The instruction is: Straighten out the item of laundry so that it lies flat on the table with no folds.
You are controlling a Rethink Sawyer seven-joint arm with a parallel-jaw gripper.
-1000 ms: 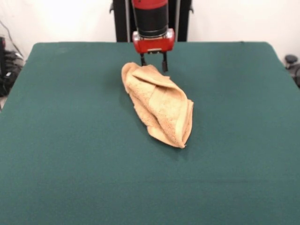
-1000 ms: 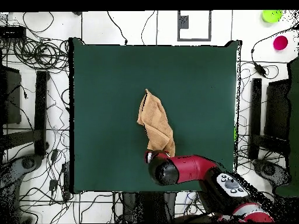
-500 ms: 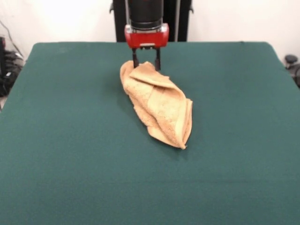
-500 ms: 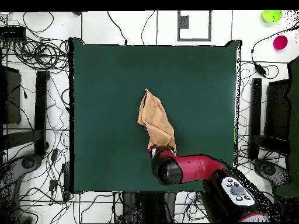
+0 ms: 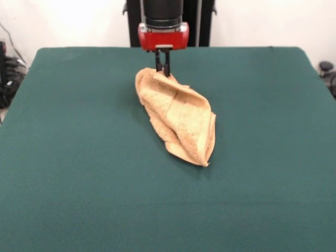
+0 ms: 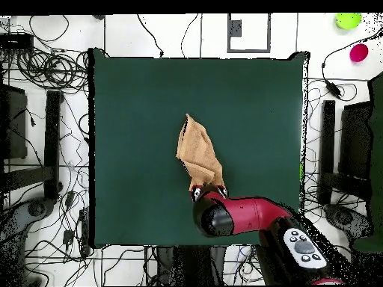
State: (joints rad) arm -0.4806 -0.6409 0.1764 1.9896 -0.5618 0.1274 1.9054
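From the front, the dark green counter (image 5: pixel 79 173) spans the scene before a white wall. The crumpled towel (image 5: pixel 178 119) lies near its middle; the end effector (image 5: pixel 163 68) is clenched on the towel's far corner. From overhead, cables (image 6: pixel 45 71) ring the counter.

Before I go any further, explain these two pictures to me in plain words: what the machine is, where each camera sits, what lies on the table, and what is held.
The machine is a red and black robot arm ending in a gripper, a two-fingered clamp. One picture looks across the table at the robot; the other looks straight down, with the robot's base at the bottom. On the dark green table lies one crumpled, folded-over tan-orange towel, and nothing else. The gripper's fingers are pinched shut on the towel's end nearest the robot. Outside the table, the view from above shows cables and equipment on the floor.
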